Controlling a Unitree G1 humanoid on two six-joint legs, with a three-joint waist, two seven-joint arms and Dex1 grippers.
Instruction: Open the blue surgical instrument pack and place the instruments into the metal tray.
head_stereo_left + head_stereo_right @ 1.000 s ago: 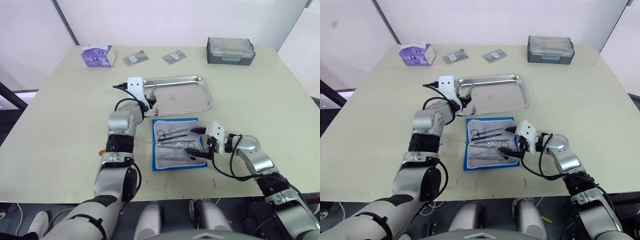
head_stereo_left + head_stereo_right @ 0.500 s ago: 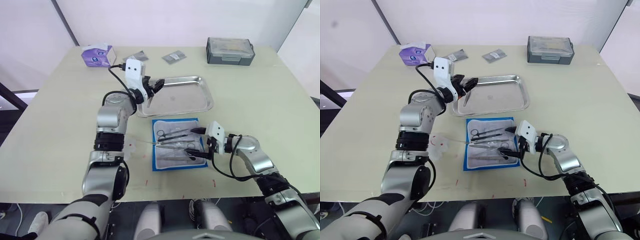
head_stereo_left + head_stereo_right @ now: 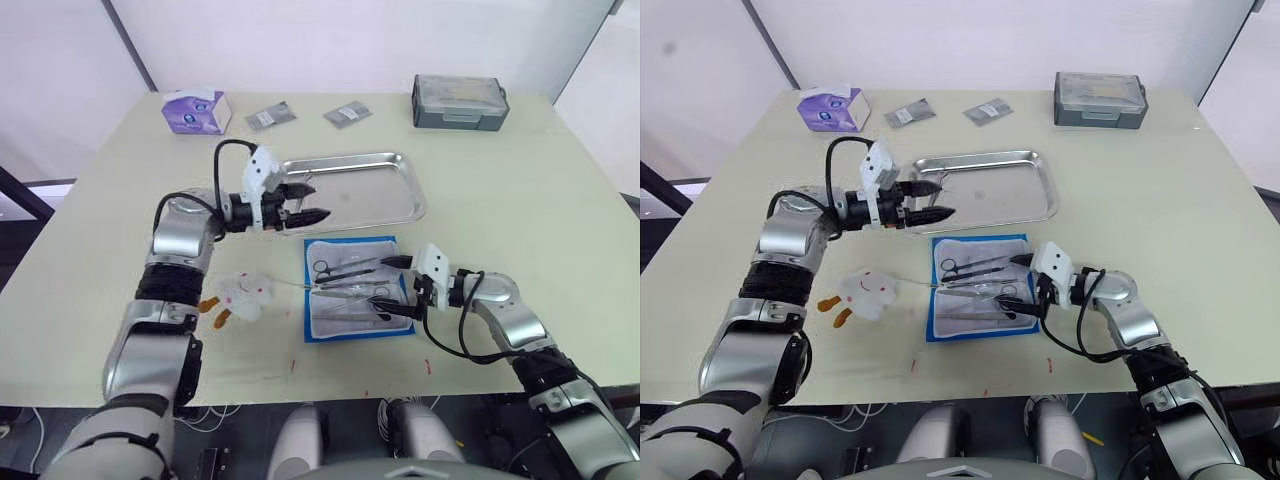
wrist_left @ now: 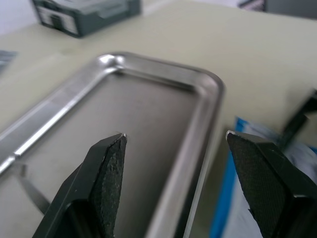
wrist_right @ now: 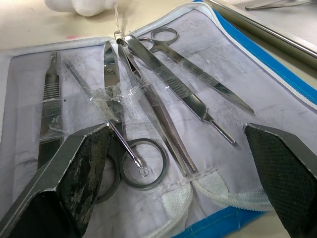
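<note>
Instruments (image 5: 148, 104) lie mostly in the open blue pack (image 3: 357, 288) on the counter (image 3: 520, 200), beside the metal tray (image 3: 395, 185). Left pincer (image 3: 310, 204), now empty and spread, has swung from the tray's corner toward the pack; right pincer (image 3: 392, 284) hovers open over it.
</note>
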